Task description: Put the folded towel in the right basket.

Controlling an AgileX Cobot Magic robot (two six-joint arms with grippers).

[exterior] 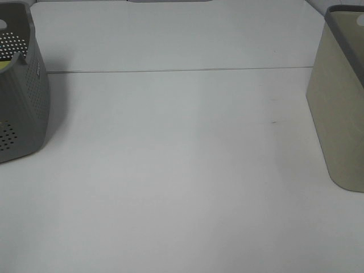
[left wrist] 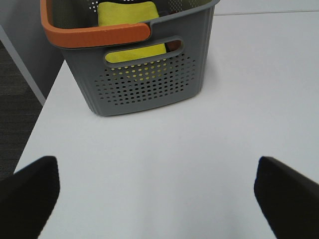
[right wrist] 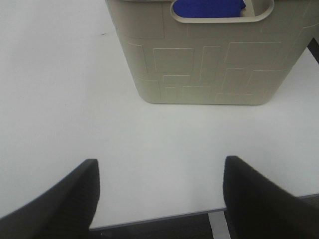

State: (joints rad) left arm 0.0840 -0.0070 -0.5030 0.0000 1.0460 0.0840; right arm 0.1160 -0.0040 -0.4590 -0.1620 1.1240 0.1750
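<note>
A folded yellow towel (left wrist: 127, 12) lies inside the grey perforated basket (left wrist: 149, 84) with an orange handle (left wrist: 94, 35). In the high view that basket (exterior: 23, 108) stands at the table's left edge, with a sliver of yellow (exterior: 3, 63) showing. The beige right basket (exterior: 341, 125) stands at the right edge; through its handle hole (right wrist: 222, 15) I see something blue (right wrist: 209, 7) inside. My left gripper (left wrist: 159, 199) is open and empty, short of the grey basket. My right gripper (right wrist: 159, 194) is open and empty, short of the beige basket (right wrist: 209, 64). Neither gripper shows in the high view.
The white table (exterior: 170, 170) has a seam (exterior: 170, 70) running across its far part. Its left edge (left wrist: 42, 114) drops off beside the grey basket. Its near edge (right wrist: 159, 216) lies under my right gripper.
</note>
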